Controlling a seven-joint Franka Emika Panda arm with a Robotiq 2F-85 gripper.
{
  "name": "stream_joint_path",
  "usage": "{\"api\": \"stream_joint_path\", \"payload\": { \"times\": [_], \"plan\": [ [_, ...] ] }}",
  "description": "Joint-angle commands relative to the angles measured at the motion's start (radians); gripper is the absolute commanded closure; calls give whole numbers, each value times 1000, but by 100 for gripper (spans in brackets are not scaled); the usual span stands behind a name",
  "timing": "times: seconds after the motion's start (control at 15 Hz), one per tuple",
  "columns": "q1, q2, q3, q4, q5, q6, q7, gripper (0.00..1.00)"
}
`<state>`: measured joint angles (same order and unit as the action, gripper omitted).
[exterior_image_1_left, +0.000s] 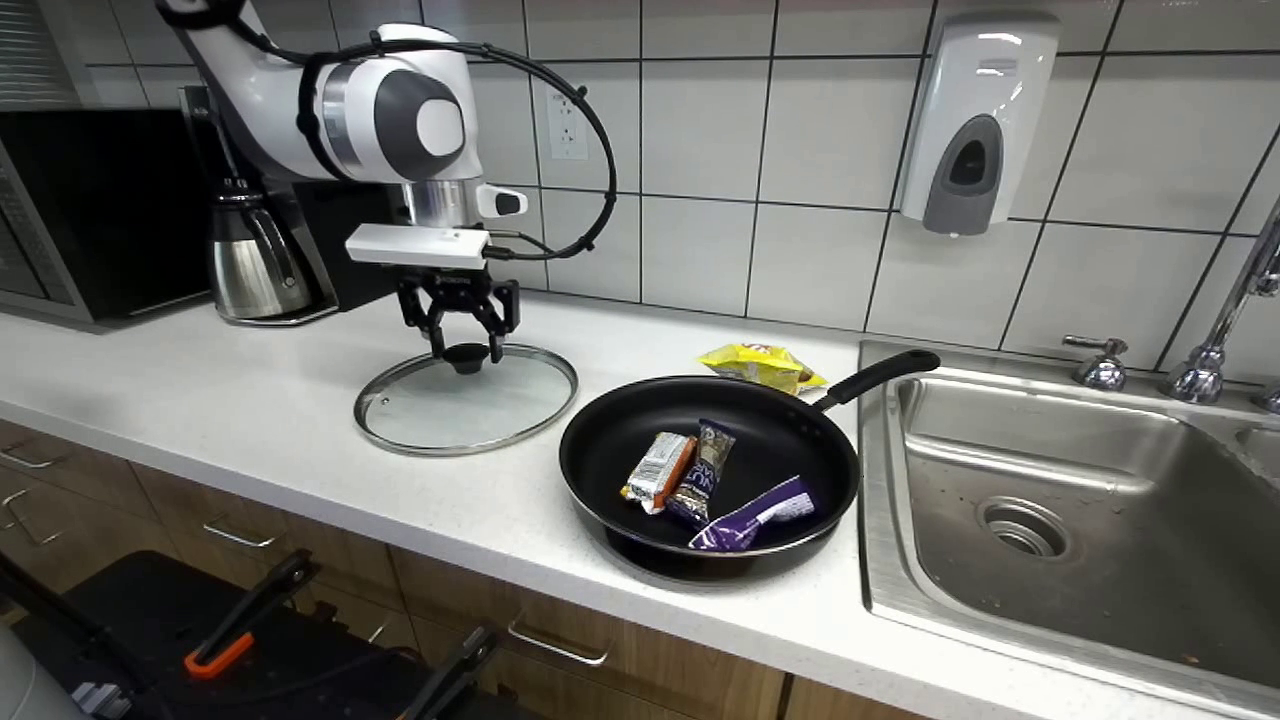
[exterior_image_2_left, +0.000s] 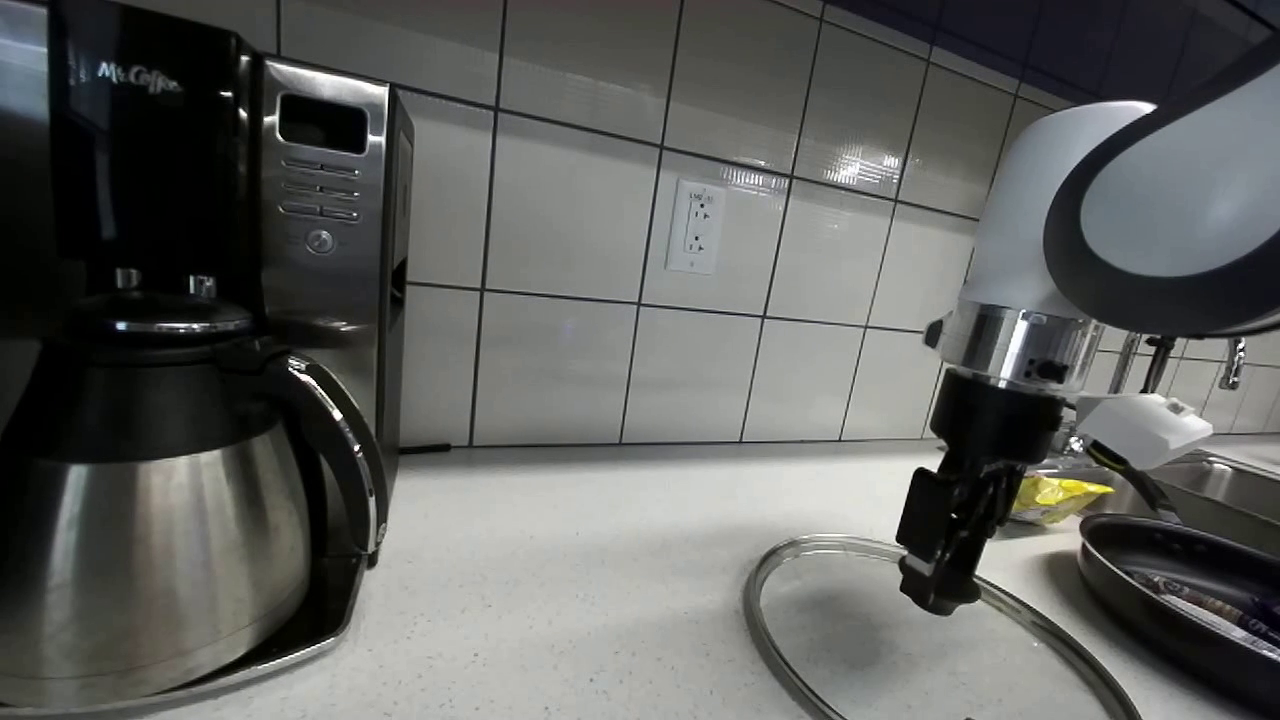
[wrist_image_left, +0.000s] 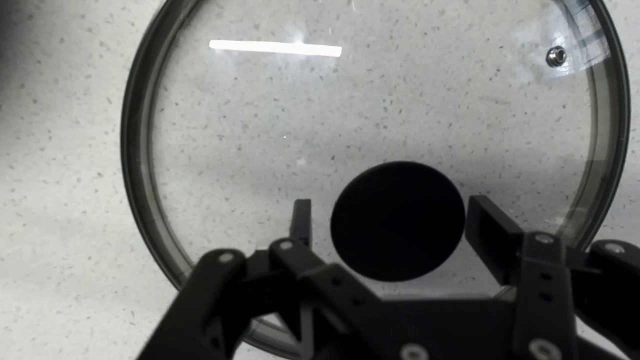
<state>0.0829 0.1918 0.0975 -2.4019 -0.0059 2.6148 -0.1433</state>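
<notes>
The glass lid (exterior_image_1_left: 430, 415) lies flat on the pale counter (exterior_image_1_left: 200, 400), left of centre in an exterior view, with its black knob (wrist_image_left: 397, 222) uppermost. In the wrist view the knob sits a little below and right of the middle, and a small metal vent (wrist_image_left: 556, 56) shows toward the upper right, inside the metal rim. The gripper (exterior_image_1_left: 467, 345) points straight down over the lid, its fingers spread with the knob between them; a gap shows beside the finger on the left of the wrist view, while the one on the right is so close that it is hard to say whether it touches. To the right of the lid, below and right of the frame's centre, stands a black frying pan (exterior_image_1_left: 785, 440), its handle slanting toward the upper right. An orange-and-white packet (exterior_image_1_left: 660, 470) and a dark blue bar (exterior_image_1_left: 707, 465) lie side by side in it, with a purple wrapper (exterior_image_1_left: 757, 515) nearer its front. A yellow bag (exterior_image_1_left: 762, 365) lies just behind the pan, and the steel sink (exterior_image_1_left: 885, 520) fills the lower right. In an exterior view, a steel carafe (exterior_image_2_left: 180, 540) and a coffee maker (exterior_image_2_left: 325, 250) occupy the left side.
</notes>
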Motion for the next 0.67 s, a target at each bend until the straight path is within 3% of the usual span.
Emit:
{"api": "stream_joint_path", "payload": {
  "times": [0.0, 0.07, 0.6],
  "plan": [
    [-7, -5, 16, 9, 20, -11, -22, 51],
    [-7, -6, 17, 8, 20, -11, -21, 60],
    [-18, -107, 13, -10, 18, -36, -59, 61]
  ]
}}
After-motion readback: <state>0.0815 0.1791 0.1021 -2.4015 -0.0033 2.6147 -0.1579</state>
